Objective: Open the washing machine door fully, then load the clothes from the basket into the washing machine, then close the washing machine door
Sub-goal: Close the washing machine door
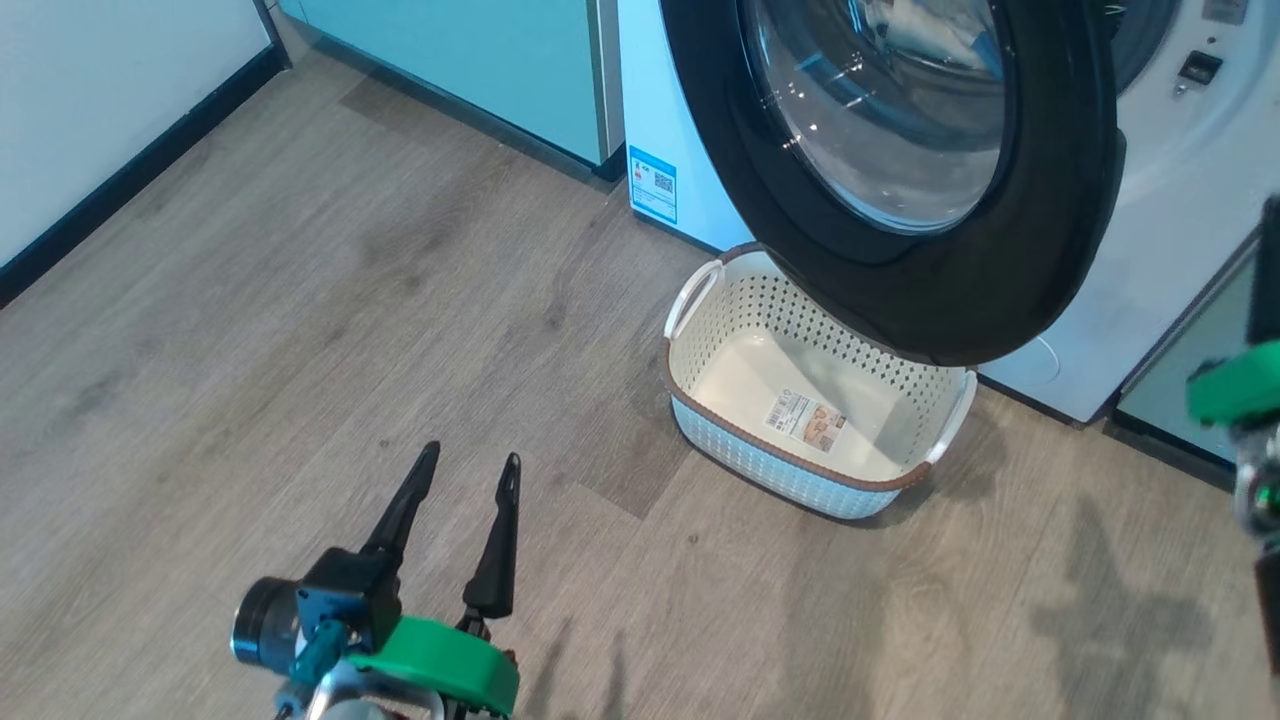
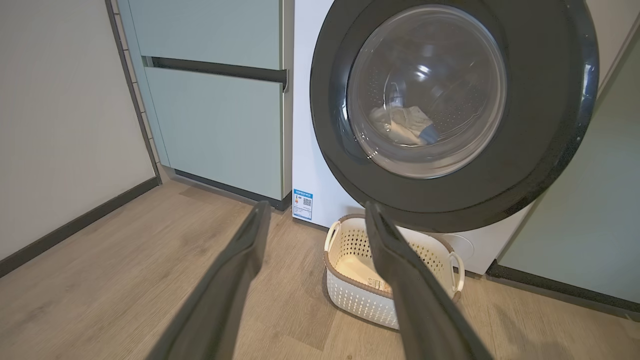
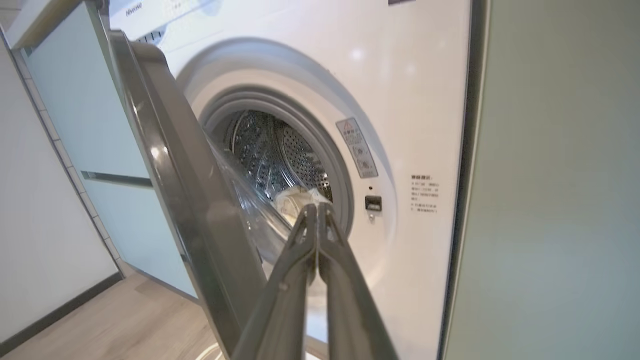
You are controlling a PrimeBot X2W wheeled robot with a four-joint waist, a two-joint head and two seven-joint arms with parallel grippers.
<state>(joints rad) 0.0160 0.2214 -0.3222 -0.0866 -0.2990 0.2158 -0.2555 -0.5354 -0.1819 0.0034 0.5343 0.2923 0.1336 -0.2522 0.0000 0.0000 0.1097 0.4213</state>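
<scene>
- Basket (image 1: 800,330) sits on the floor (image 1: 300,300) with nothing in it but its label. The clothes (image 2: 400,125) lie inside the drum (image 3: 270,150). Judgement: loading looks finished, and closing the door is the step in hand.
- Door (image 1: 1060,200) stands part open, hinged on the left of the washer (image 3: 410,100). Its black rim overhangs the basket's far edge at 12 o'clock.
- Right end effector (image 3: 317,207): fingers pressed together, gripping nothing. It points into the gap between door and washer front, with the clothes at its 12 o'clock.
- Left end effector (image 1: 471,456): fingers spread wide and empty over the floor, basket at its 2 o'clock.
- Method: clear the right end effector from the gap first, as it risks a pinch there. Then push the outer rim near the free edge, follow the arc and press until the latch (image 3: 372,202) catches.
- Room: wide bare floor at the basket's 9 o'clock. A cabinet (image 3: 550,200) sits hard against the washer at 3 o'clock, so the right arm is tight there. Door-to-basket clearance: cannot tell.
</scene>
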